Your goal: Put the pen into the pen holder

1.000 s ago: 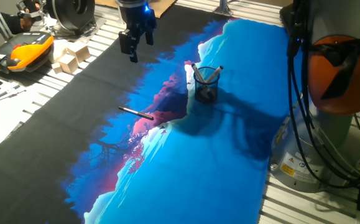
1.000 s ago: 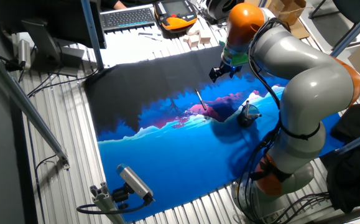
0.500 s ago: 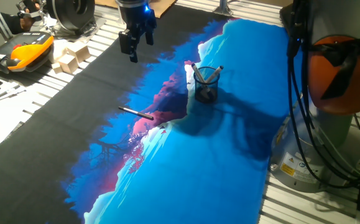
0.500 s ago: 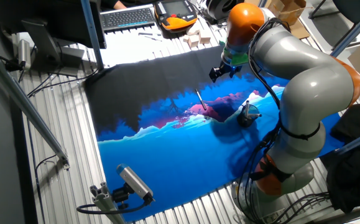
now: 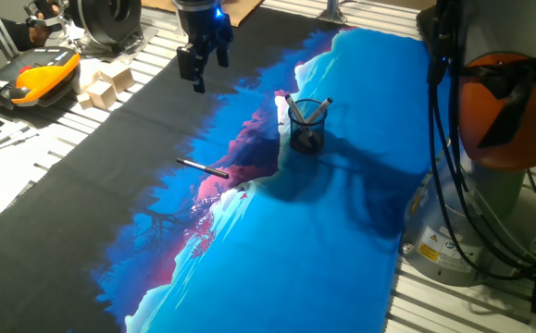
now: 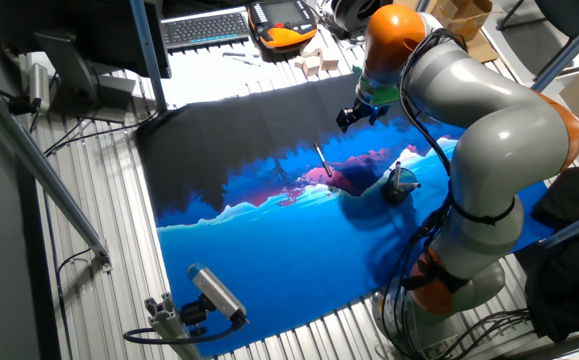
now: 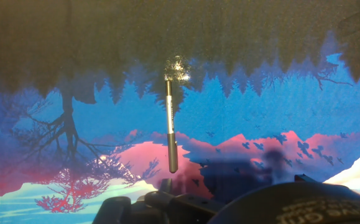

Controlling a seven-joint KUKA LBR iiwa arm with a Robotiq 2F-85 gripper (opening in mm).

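You have one pen [image 5: 203, 167] flat on the printed cloth [image 5: 342, 231], well apart from the one pen holder [image 5: 306, 124], which already holds two pens. The gripper [image 5: 200, 65] hangs empty above the dark part of the cloth, fingers wide open. The hand view shows the pen [image 7: 171, 127] lengthwise; the holder sits outside it.

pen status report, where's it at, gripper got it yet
Gripper empty, raised over black cloth. Thin dark pen flat on printed mat, untouched. Dark wire-mesh pen holder upright. Nothing between.
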